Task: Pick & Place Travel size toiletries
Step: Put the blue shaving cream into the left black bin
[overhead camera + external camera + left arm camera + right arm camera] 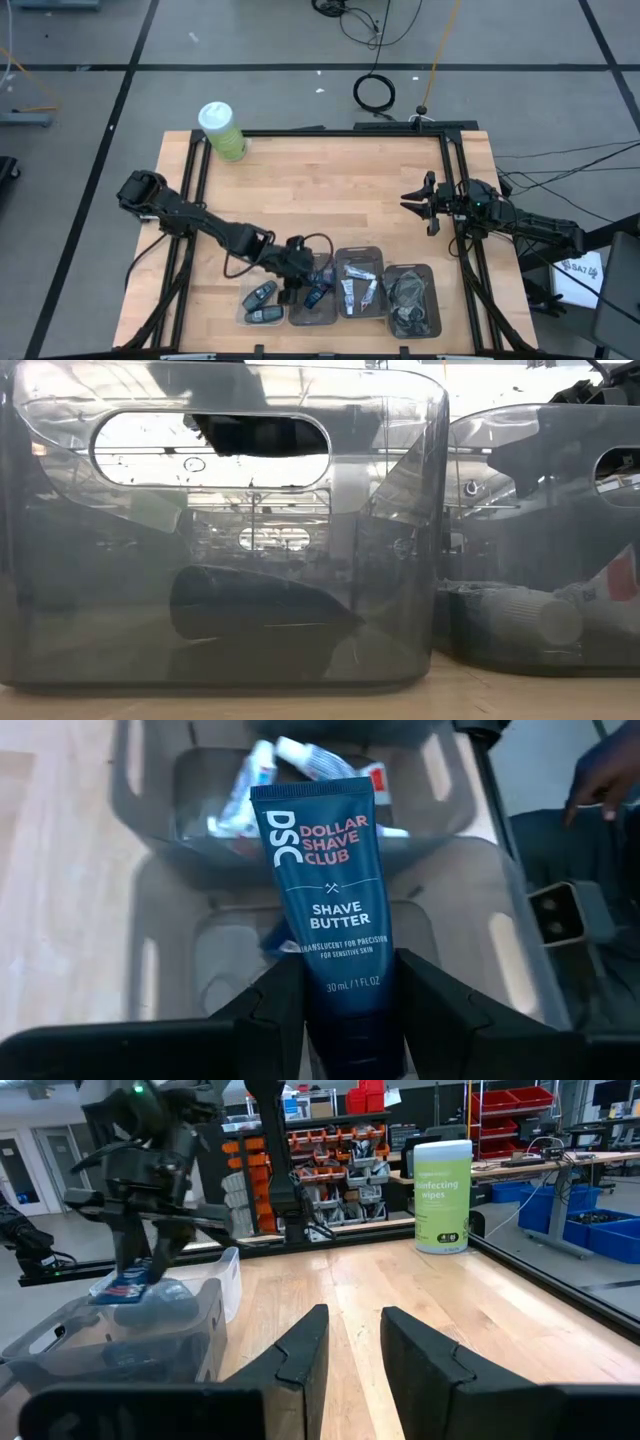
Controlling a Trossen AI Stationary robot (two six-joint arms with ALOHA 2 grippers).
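From above, the left gripper sits over the row of clear bins along the bench's near edge, poised above the second bin in that row, with a dark navy tube just beneath it. The bin beside that one, on the side away from the left arm, holds pale toiletry tubes; the first bin holds dark toiletry bottles, and the last bin a dark tangle of something. A green wipes canister stands at the bench's far corner, well apart from the bins. The right gripper waits near the bench's right rail, fingers spread and holding nothing. Down at bench level, the smoky wall of a bin fills the view, a dark rounded shape lying inside; in the neighbouring bin a pale capped tube rests on the floor. Through the left wrist camera, the fingers pinch the navy shave butter tube at its lower end, upright over a bin, with white tubes in the bin beyond; a person's hand shows past the bench. The right wrist camera shows its own fingers apart, and across the bench the left gripper holding the tube above a bin, the canister standing far off.
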